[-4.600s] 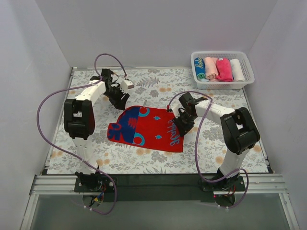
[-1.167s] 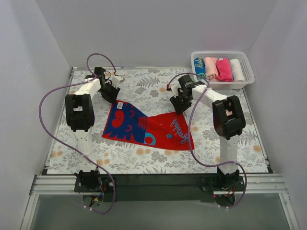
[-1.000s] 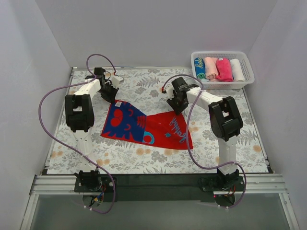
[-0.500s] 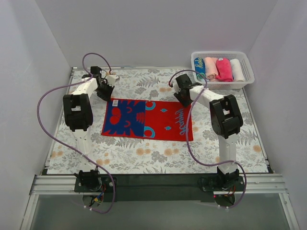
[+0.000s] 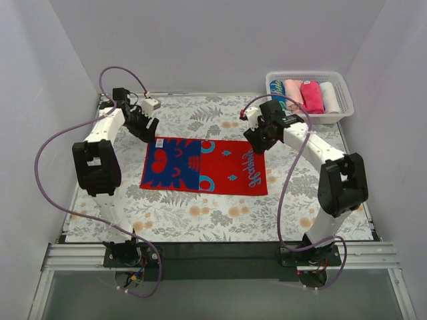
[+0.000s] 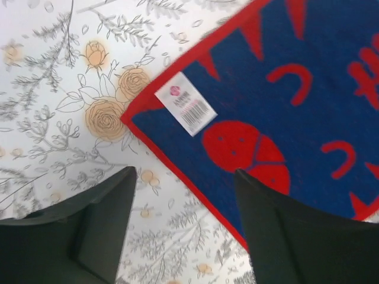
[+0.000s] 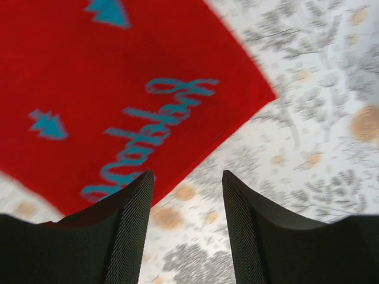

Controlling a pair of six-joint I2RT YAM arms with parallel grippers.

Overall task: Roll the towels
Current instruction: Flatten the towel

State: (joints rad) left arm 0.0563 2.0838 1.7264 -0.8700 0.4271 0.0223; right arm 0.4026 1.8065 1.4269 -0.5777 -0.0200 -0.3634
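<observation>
Floral table cloth [image 5: 220, 217] covers bench. Red/blue towel [image 5: 203, 165] lies flat at centre, spread left-right, no roll begun. Basket [image 5: 313, 119] far right w/ rolled towels [image 5: 301, 95].

Judgement: step = start roll. Take both far corners level, fold over tight, keep ends even, avoid pinching table cloth.

Both arms reach far, wrists angled down. Left gripper [image 6: 186, 236] over far-left corner, right gripper [image 7: 188, 236] over far-right corner. Jaws on both wide apart, holding nothing.

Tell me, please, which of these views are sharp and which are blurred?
Right wrist view: blurred, the red towel and its lettering smeared; left wrist view: sharp, the white label crisp; top external view: evenly lit, soft shadows, no glare.
</observation>
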